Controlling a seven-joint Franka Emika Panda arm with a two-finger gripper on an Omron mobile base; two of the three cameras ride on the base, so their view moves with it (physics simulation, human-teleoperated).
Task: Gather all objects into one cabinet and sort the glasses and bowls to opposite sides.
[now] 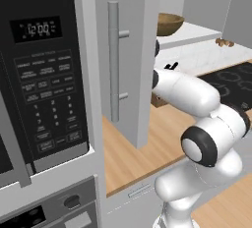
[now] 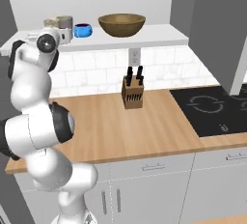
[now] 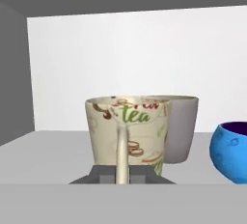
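On the white shelf (image 2: 159, 39) of the open wall cabinet, all four task items sit together. Wooden bowl (image 2: 122, 24) stands wide and shallow toward the right of the group; from the left side it shows (image 1: 168, 23) past the edge of the grey cabinet door (image 1: 125, 60) with its long bar handle (image 1: 113, 61). Small blue bowl (image 2: 82, 30) is just left of the wooden one, apart from it. Left again, the grey mug (image 2: 64, 23) and the cream mug (image 2: 49, 22) stand close together at the far left of the shelf, partly behind the arm's wrist.

From the hand camera: cream mug (image 3: 127, 136) dead centre and very near, printed with "tea" and brown speckled marks, its handle facing the camera and upright. Grey mug (image 3: 181, 127) is right behind it, to the right, overlapped by it; whether they touch I cannot tell. Blue bowl (image 3: 230, 152) sits at the right edge, near the mugs but clear of them.

End effector (image 3: 122, 175) is level with the shelf, its dark tips low on either side of the cream mug's handle. Whether the tips press the handle or stand clear of it I cannot tell.

Below, on the wooden worktop (image 2: 120, 131): a knife block (image 2: 132, 91) against the tiled wall, a black hob (image 2: 217, 109) to the right. A black microwave (image 1: 42, 74) fills the near left.
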